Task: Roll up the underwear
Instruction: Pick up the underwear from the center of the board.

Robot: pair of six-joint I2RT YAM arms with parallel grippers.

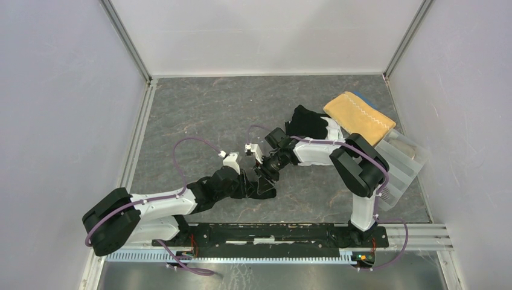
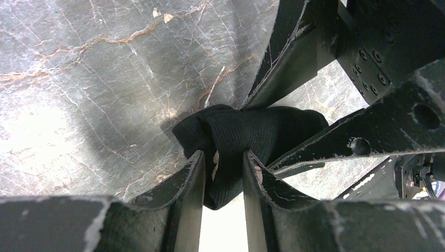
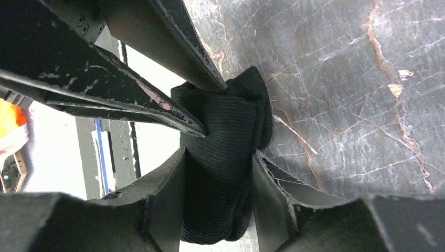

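A small black ribbed underwear (image 2: 246, 134), bunched into a thick roll, is between both grippers near the table's middle front (image 1: 264, 188). My left gripper (image 2: 223, 160) is shut on one end of it. My right gripper (image 3: 218, 163) is closing on the other end, and the roll (image 3: 225, 136) fills its jaws. The two grippers meet nose to nose, each one's fingers showing in the other's wrist view. Another black underwear (image 1: 306, 122) lies at the back right beside the tray.
A mustard-yellow towel with white zigzag stitching (image 1: 356, 116) lies on the clear plastic tray (image 1: 403, 162) at the right edge. White walls close in the grey marble table (image 1: 199, 115) at left, back and right.
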